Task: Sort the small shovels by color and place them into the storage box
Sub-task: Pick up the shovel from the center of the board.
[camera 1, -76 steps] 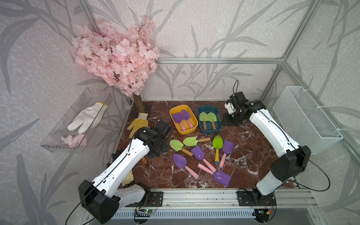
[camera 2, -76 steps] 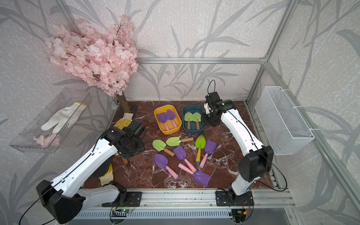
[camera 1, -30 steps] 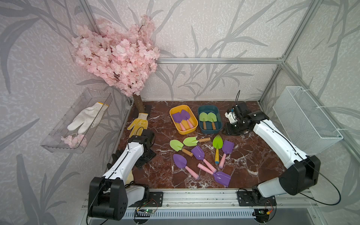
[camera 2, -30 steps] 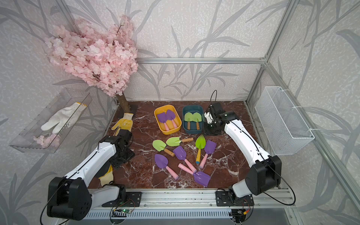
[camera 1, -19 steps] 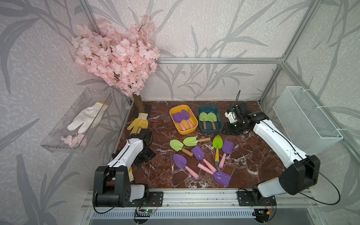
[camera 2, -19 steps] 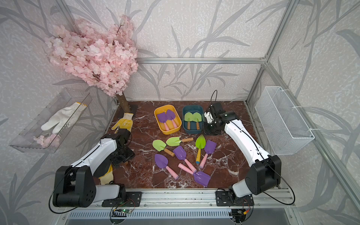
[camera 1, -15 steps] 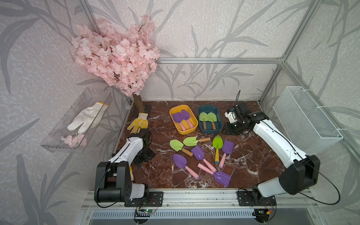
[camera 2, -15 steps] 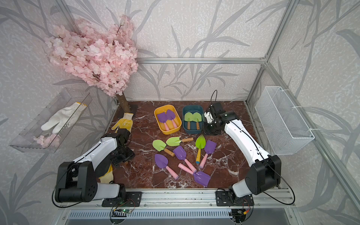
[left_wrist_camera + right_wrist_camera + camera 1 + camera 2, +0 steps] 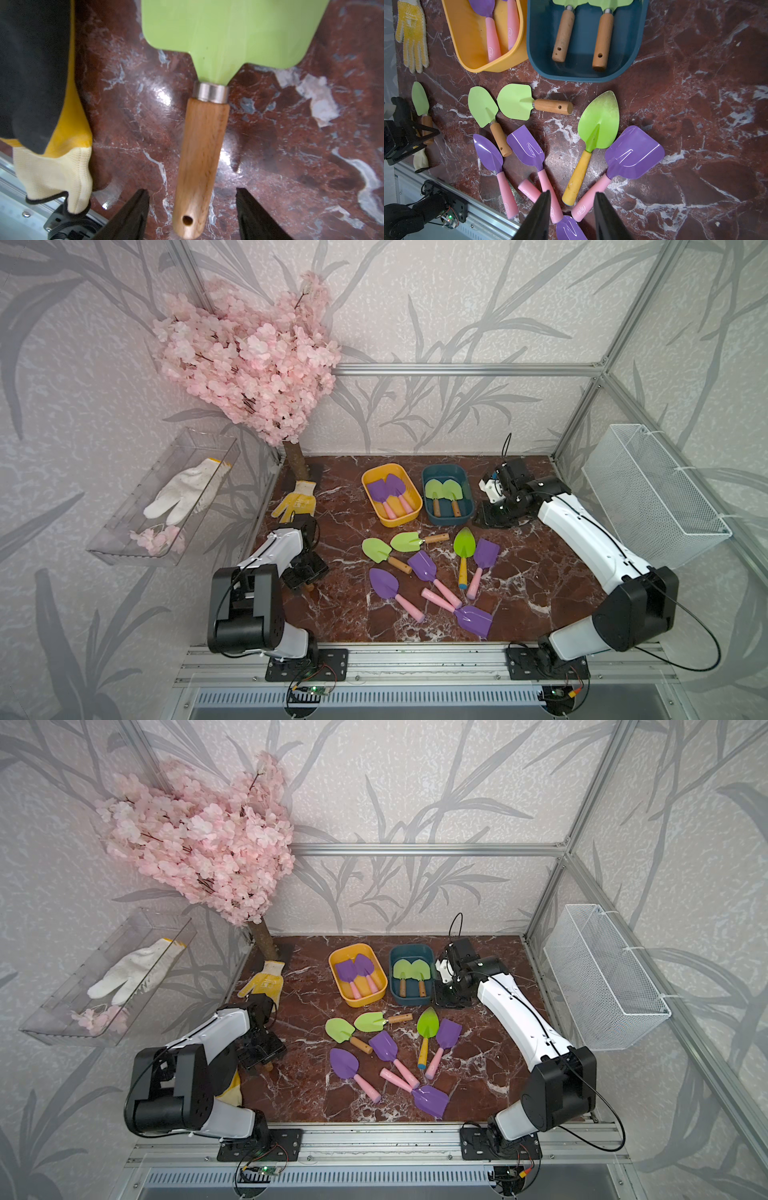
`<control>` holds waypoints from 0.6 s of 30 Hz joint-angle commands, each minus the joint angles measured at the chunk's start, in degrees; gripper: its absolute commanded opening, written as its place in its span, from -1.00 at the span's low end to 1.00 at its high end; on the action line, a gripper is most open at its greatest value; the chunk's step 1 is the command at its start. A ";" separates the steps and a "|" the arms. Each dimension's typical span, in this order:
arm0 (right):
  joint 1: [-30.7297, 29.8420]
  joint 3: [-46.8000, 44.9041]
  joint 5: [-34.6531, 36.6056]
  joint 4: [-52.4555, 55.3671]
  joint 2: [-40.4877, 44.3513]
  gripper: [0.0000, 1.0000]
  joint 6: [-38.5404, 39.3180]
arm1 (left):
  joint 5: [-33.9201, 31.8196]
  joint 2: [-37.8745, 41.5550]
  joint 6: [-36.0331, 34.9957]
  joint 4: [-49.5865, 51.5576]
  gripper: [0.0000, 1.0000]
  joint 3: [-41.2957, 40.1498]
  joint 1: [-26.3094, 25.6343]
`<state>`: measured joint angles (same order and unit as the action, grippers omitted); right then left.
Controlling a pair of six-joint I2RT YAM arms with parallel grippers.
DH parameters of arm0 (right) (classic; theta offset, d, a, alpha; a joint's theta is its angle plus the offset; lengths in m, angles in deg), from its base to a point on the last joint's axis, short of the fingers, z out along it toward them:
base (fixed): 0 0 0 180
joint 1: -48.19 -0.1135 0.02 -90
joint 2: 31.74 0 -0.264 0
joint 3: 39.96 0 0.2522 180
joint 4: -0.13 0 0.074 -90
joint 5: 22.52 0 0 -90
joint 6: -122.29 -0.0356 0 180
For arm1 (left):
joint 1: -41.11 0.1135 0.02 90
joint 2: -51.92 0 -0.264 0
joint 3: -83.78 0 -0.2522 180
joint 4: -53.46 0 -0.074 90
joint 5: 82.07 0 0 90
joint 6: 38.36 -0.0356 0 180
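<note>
My left gripper point(image 9: 190, 189) is low at the table's left side point(image 9: 305, 572), open, its fingers on either side of the wooden handle of a light green shovel point(image 9: 228, 31) without touching it. My right gripper point(image 9: 572, 192) is open and empty, beside the teal storage box point(image 9: 446, 520). That box holds two green shovels point(image 9: 442, 491). The yellow storage box point(image 9: 409, 519) holds two purple ones point(image 9: 386, 489). In the middle of the table lie two light green shovels point(image 9: 376, 549), a pointed green one point(image 9: 464, 543) and several purple ones point(image 9: 422, 566).
A black and yellow glove point(image 9: 41, 83) lies right beside the left gripper. Another yellow glove point(image 9: 297, 502) lies by the blossom tree point(image 9: 249, 360). A clear tray point(image 9: 137, 547) with a white glove hangs on the left wall, a white wire basket point(image 9: 648, 489) on the right.
The left arm has drawn back to the near left and come down over the green shovel's handle, its jaws narrowing. The right arm sank a little beside the teal box, and is still moving slowly.
</note>
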<state>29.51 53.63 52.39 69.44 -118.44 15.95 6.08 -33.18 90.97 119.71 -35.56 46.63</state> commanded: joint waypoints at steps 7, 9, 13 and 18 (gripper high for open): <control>0.26 0.56 0.22 0.13 -0.84 -0.22 0.61 | -0.88 -1.38 -2.59 -0.37 0.11 1.66 1.45; 0.23 0.43 0.24 0.17 -0.93 -0.22 0.61 | -0.79 -1.54 -2.70 -0.57 0.06 1.76 1.59; 0.22 0.66 0.13 0.14 -1.11 -0.22 0.61 | -0.90 -1.65 -2.94 -0.81 -0.01 1.59 1.78; 0.31 0.54 0.28 0.18 -1.02 -0.22 0.56 | -0.74 -2.00 -3.11 -1.33 -0.12 1.36 2.04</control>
<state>29.51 53.63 52.41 69.44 -119.05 16.08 6.06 -34.47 88.61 118.36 -34.93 48.25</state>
